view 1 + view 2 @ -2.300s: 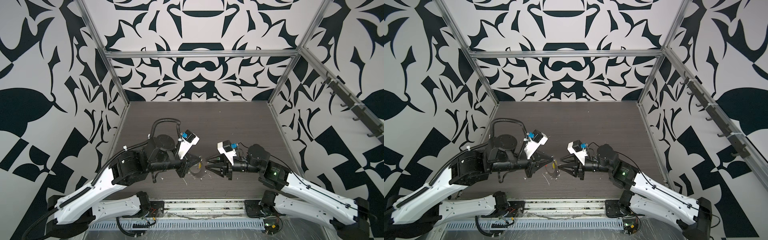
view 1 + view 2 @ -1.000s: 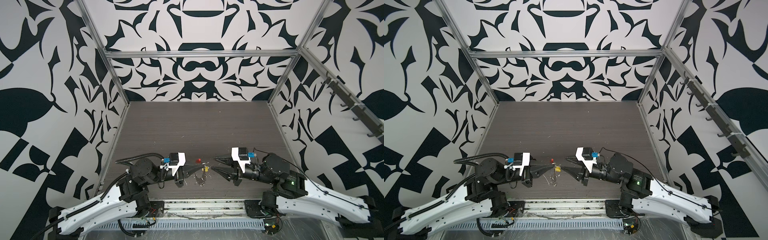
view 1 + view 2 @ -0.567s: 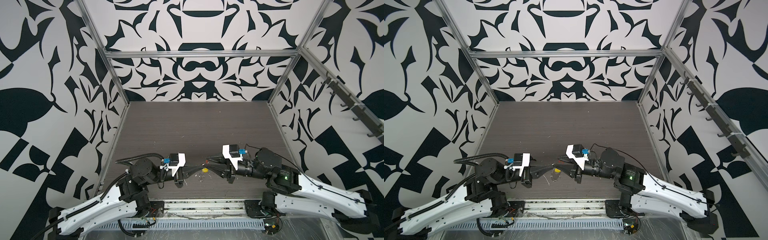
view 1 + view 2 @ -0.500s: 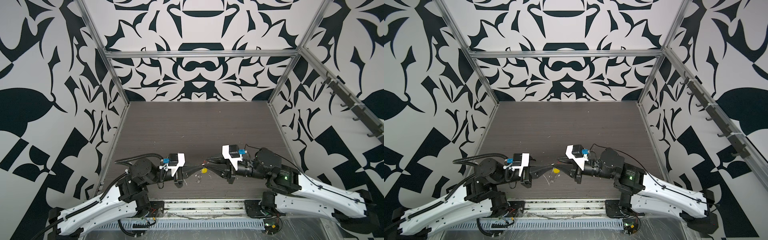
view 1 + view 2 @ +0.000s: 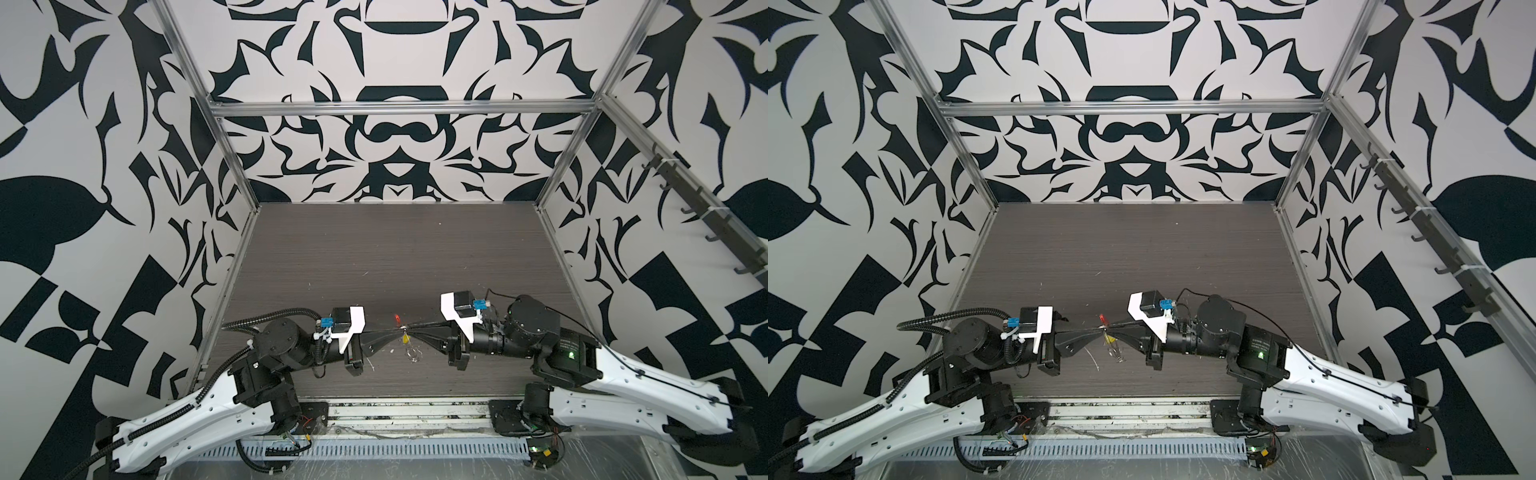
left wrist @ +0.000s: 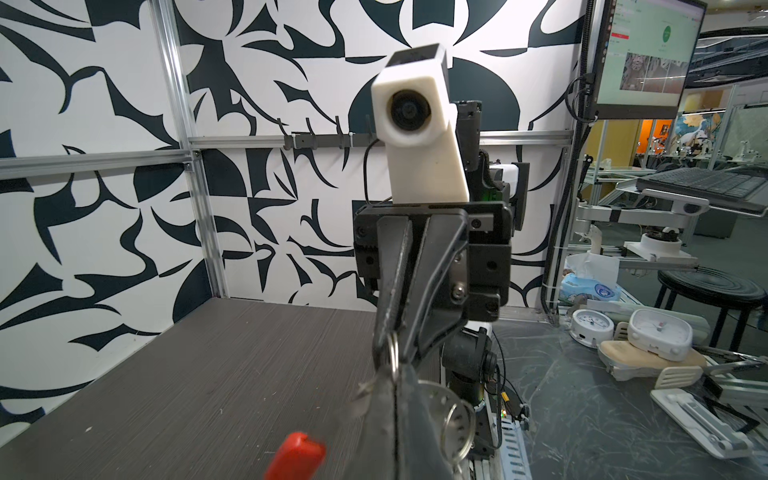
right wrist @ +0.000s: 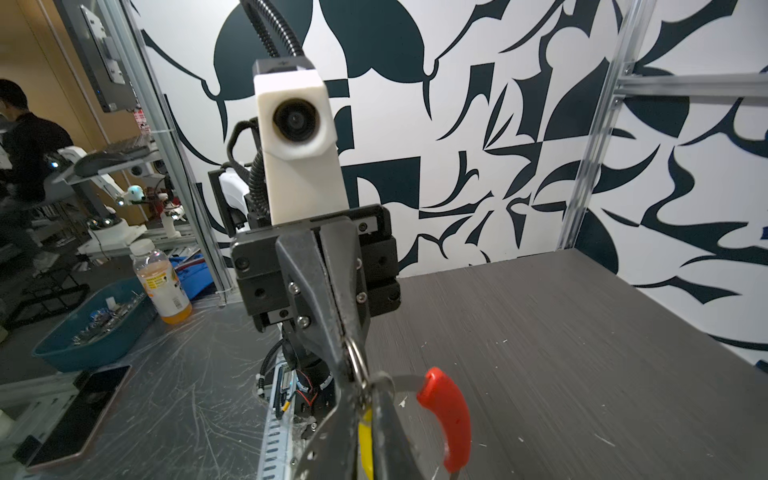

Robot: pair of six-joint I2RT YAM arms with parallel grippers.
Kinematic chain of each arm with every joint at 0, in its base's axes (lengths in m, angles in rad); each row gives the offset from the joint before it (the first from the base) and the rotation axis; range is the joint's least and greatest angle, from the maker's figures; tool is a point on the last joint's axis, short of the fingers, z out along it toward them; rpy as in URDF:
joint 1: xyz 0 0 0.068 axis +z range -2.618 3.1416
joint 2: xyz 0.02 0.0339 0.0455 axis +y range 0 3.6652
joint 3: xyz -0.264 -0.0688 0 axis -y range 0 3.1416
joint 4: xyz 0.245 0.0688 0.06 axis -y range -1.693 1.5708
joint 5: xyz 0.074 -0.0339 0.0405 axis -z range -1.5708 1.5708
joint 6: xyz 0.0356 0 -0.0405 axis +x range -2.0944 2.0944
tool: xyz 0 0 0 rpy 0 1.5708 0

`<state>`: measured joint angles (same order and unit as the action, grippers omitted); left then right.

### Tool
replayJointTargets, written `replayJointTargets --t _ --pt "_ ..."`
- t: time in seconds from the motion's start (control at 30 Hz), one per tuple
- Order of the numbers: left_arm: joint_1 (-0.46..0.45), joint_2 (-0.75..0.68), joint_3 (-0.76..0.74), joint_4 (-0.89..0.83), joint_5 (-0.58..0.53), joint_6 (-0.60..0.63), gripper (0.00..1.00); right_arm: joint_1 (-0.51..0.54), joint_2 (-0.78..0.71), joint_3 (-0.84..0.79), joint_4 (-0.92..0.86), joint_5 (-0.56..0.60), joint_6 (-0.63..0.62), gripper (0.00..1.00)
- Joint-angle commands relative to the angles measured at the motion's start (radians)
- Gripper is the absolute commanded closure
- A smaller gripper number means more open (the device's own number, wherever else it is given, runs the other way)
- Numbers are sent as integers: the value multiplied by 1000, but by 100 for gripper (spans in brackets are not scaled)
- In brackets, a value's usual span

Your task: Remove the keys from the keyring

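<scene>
Grey wire hoop with the curved red plastic grip, the keyring (image 7: 446, 415), is hanging between both arms, above the front middle of the table (image 5: 374, 249). Your left fingers (image 7: 307, 291) are pressing flat together on its metal rim. Your right fingers (image 6: 436, 270) are forming a slim V, tips nipping a small metal loop (image 6: 392, 353). One yellow-tagged key (image 5: 404, 339) is dangling just under the tips. Table is showing dark, fine-grained laminate with white flecks; black-and-white patterned walls (image 5: 291, 158) and aluminium rails (image 5: 399, 109) are boxing it in.
</scene>
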<state>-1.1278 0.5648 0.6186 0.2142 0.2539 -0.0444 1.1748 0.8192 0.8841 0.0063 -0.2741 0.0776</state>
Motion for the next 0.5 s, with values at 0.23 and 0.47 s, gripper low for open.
replayJointTargets --t 0.23,0.47 --pt "-3 -38 8 10 -11 -3 100 2 -24 40 30 -1 9 68" --pt "-2 -64 -10 45 33 -3 100 2 -29 -14 22 -37 14 55"
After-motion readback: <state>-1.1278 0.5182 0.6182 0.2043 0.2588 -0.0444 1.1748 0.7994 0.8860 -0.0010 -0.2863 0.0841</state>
